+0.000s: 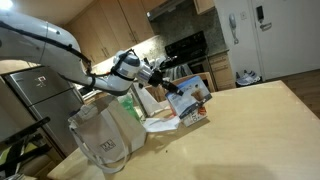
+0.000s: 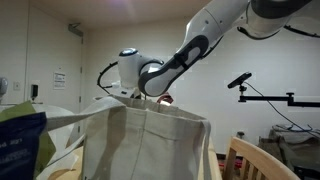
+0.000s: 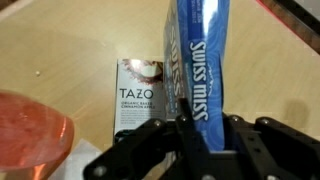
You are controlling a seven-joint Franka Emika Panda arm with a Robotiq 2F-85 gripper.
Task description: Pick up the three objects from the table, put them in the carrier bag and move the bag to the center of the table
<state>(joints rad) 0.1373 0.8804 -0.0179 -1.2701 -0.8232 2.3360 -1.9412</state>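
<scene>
**Hard to See**

Cut off by the top edge in the wrist view: blue Swiss Miss carton (image 3: 198,55). Partly hidden behind it: Tazo box (image 3: 140,90). Blurred and cut off at the corner: red bottle (image 3: 30,135).

White arm (image 1: 45,42), black joints, black hand (image 3: 203,135)

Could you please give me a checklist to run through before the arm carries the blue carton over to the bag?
1. Swiss Miss carton between the fingers: ok, it stands on edge with one finger on each face.
2. Carton lifted off the table: cannot tell.
3. Tazo packet out of the grip: ok, it sits beside the carton.
4. Red round thing clear of the fingers: ok, it sits off to the side.
5. Carrier bag ready: ok, it stands upright and seems open at the top.
</scene>
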